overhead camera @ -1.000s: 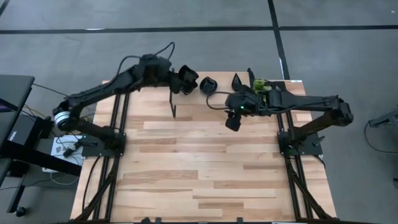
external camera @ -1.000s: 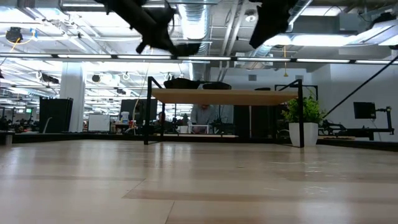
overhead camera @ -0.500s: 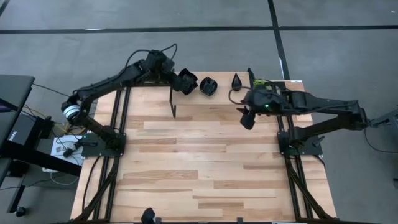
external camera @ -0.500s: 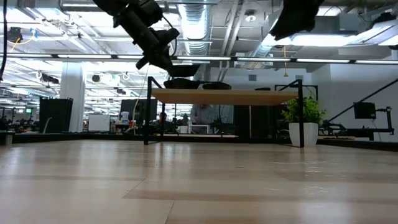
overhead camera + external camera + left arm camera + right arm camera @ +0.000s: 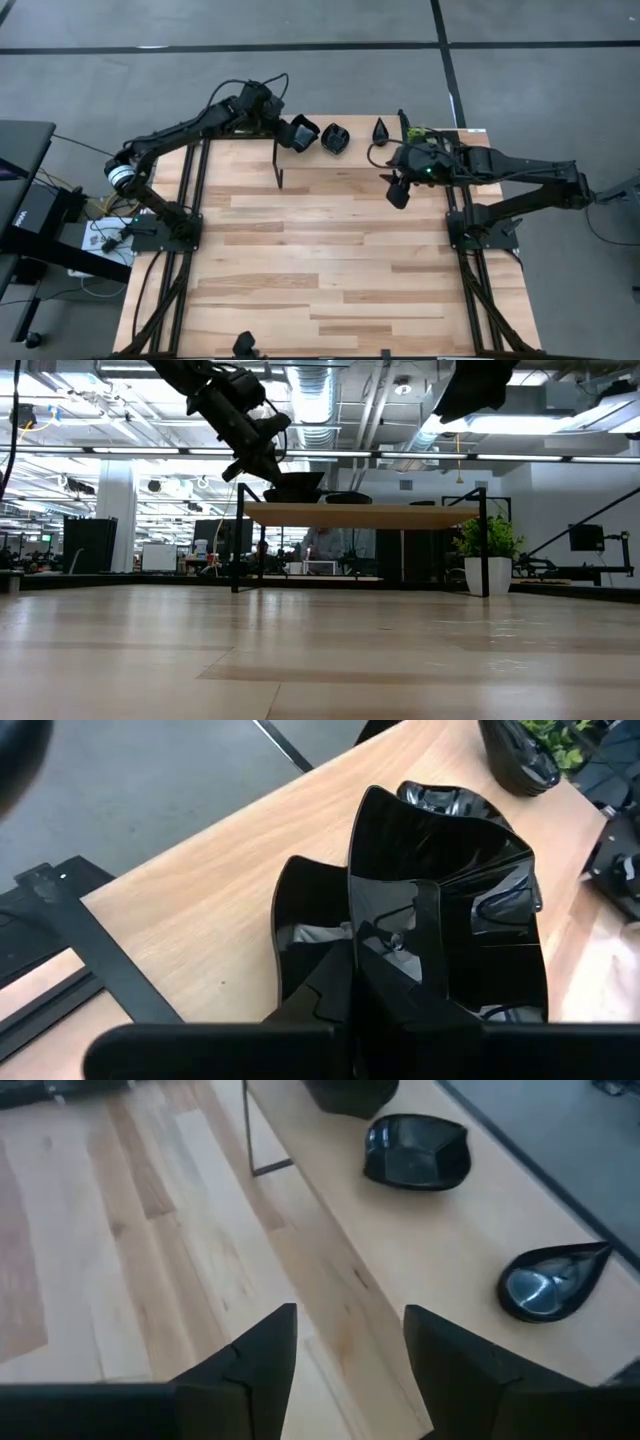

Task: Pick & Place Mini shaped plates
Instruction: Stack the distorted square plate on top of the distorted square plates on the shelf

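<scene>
The pale wooden plank table stands on a grey concrete floor crossed by dark seam lines. Beyond the table, the low view opens onto a large open-plan hall with bright strip lights and exposed silver ducts overhead. A white round column stands beyond the table's left end, a leafy green plant in a white pot on the table itself, at the back right.

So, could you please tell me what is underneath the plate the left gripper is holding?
The left gripper is shut on a square plate. Directly beneath it lies another black plate on the raised shelf. Whether more plates are stacked underneath is hidden.
</scene>
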Robot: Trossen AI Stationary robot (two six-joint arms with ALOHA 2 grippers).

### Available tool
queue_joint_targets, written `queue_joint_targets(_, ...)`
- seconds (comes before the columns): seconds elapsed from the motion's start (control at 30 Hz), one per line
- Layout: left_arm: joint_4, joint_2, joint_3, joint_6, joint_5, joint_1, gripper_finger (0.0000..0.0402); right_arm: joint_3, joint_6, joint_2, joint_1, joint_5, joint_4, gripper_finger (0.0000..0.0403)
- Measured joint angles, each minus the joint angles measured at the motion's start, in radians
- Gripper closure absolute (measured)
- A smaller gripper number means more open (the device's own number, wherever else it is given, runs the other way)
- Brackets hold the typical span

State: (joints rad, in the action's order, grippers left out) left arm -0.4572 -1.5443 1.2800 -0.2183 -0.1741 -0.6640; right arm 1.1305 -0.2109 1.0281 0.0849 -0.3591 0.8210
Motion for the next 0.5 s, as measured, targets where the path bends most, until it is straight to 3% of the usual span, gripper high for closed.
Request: queue_joint_targets(0.5, -0.033, -0.006, 0.0, 0.067, -0.062, -0.05, 0.0394, 0.0, 0.0, 0.025, -0.012, 0.048, -0.037, 0.0219)
